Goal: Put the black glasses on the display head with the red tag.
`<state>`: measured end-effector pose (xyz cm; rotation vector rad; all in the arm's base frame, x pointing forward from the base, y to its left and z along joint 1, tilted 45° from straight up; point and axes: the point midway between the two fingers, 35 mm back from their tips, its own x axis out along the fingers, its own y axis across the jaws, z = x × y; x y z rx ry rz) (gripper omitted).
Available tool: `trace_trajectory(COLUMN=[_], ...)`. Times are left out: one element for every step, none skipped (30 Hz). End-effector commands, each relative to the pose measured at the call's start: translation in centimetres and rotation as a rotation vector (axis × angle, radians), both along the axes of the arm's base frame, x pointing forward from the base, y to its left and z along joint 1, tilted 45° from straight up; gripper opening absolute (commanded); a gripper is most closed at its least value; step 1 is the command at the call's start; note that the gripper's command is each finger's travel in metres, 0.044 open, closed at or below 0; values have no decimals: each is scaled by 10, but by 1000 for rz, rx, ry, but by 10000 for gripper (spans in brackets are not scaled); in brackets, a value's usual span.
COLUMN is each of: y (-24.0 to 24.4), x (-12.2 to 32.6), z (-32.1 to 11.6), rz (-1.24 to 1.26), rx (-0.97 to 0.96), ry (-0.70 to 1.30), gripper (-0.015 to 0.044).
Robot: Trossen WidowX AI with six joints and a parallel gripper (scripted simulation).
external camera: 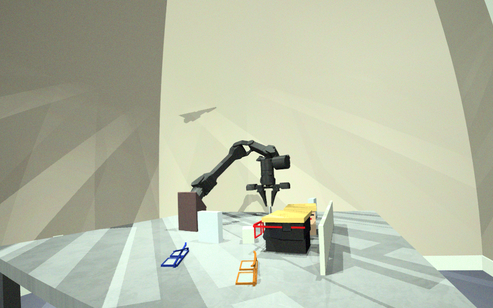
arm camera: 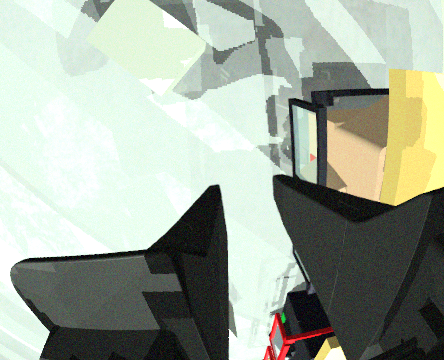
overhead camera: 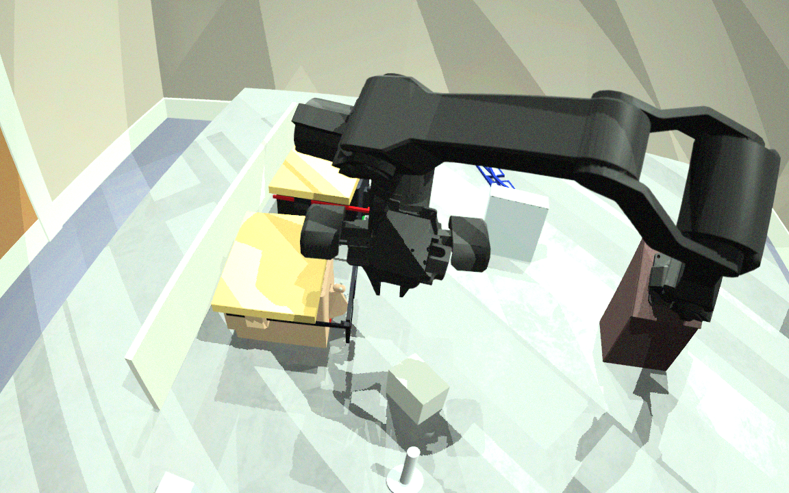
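The black glasses point(overhead camera: 351, 303) point(arm camera: 322, 140) sit on the tan display head point(overhead camera: 281, 329) point(arm camera: 356, 154) point(external camera: 313, 226) with the yellow top. Their front stands before its face and one temple runs back along its side. A small red mark point(arm camera: 312, 156) shows through the lens in the wrist view. My gripper point(overhead camera: 392, 289) point(external camera: 268, 201) point(arm camera: 247, 190) hangs above and a little in front of the glasses. It is partly open with nothing between its fingers. The other head point(overhead camera: 311, 177) point(external camera: 286, 237) is black with a yellow top and wears red glasses point(overhead camera: 318, 200) point(external camera: 257, 229) point(arm camera: 282, 354).
A white upright panel point(overhead camera: 201, 257) point(external camera: 325, 237) stands behind both heads. There are also a pale block point(overhead camera: 416, 389) point(external camera: 247, 234), a white box point(overhead camera: 517, 223) point(external camera: 209, 226), a brown block point(overhead camera: 636, 331) point(external camera: 188, 210) at the arm's base, blue glasses point(external camera: 175, 257), orange glasses point(external camera: 247, 271) and a white peg point(overhead camera: 409, 469).
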<state>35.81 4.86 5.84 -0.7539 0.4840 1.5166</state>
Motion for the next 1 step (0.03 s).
trace_trajectory(y=[-6], x=[-13], z=[2], rz=[0], rx=[-4], ry=[2], gripper=[107])
